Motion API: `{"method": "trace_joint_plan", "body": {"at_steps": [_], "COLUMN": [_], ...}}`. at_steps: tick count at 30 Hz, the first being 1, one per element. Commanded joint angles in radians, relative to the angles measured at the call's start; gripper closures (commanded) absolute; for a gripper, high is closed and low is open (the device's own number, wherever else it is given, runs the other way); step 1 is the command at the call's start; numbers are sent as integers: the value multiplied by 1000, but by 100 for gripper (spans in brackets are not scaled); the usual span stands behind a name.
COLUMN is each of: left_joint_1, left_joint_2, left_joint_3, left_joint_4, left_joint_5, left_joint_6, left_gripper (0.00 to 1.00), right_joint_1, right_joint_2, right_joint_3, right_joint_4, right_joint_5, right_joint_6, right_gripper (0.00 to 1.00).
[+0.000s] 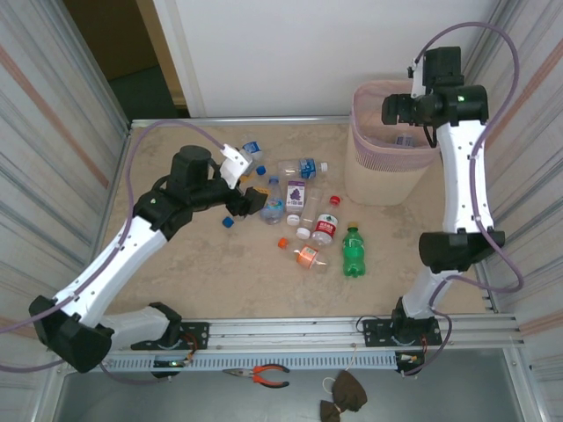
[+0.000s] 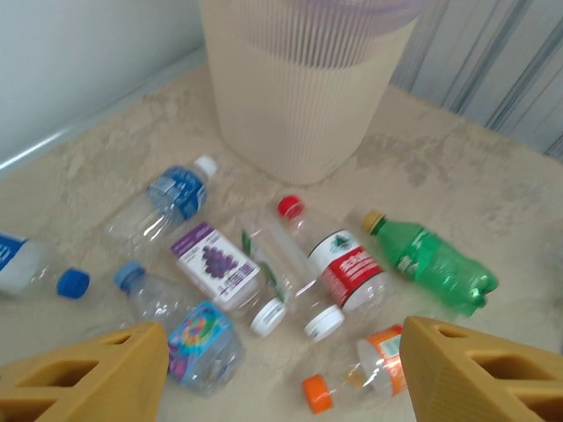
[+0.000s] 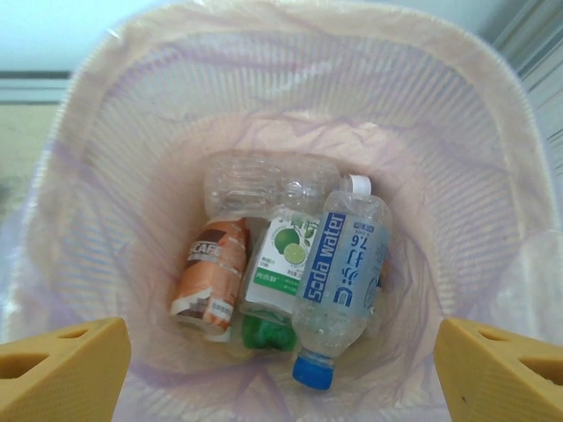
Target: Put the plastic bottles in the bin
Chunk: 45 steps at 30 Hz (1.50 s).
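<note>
Several plastic bottles lie mid-table: a green one (image 1: pixel 353 251), a red-labelled one (image 1: pixel 325 227), a grape-labelled one (image 1: pixel 296 195) and a small orange one (image 1: pixel 305 255). My left gripper (image 1: pixel 251 200) hovers open at their left edge. In the left wrist view its fingers (image 2: pixel 88 374) frame the orange-capped bottle (image 2: pixel 374 369), the grape-labelled bottle (image 2: pixel 220 264) and the red-labelled bottle (image 2: pixel 343 259), touching none. My right gripper (image 1: pixel 400 110) hangs open and empty over the pale pink bin (image 1: pixel 378 176). The bin (image 3: pixel 132 132) holds a soda water bottle (image 3: pixel 343 272), a lime-labelled bottle (image 3: pixel 283 251), a brown bottle (image 3: pixel 211 272) and a clear one (image 3: pixel 264 180).
More bottles lie further back: a blue-labelled one (image 1: pixel 299 167) and one by the left arm (image 1: pixel 252 149). Caps, blue (image 1: pixel 228 222) and orange (image 1: pixel 282 242), sit on some of the bottles. Corrugated walls close both sides. Pliers (image 1: pixel 264 375) lie below the front rail.
</note>
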Motion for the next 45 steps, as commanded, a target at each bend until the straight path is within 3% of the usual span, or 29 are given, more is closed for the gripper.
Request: {"method": "trace_joint_plan", "body": {"at_steps": [1,14,33,45], "left_joint_1": [26,79,82,101], "left_joint_2": [42,300,663,752], "left_joint_3": [44,60,209,230], "left_joint_4": [-100,-227,-294,-289], "left_joint_5": [-52,-257,-442,-398], "left_joint_6": [51,132,217,241], "left_gripper": [30,29,14,12], "right_joint_1": [10,9,10,18], "right_joint_2": [-103,-373,-443,-453], "right_joint_3": [-45,-339,-415,-415], "right_joint_4": [46,219,232,240], "right_joint_5": [-7,-66,-89,-103], "right_joint_6": [-1,24,36,38], "right_gripper": [12,11,11,11]}}
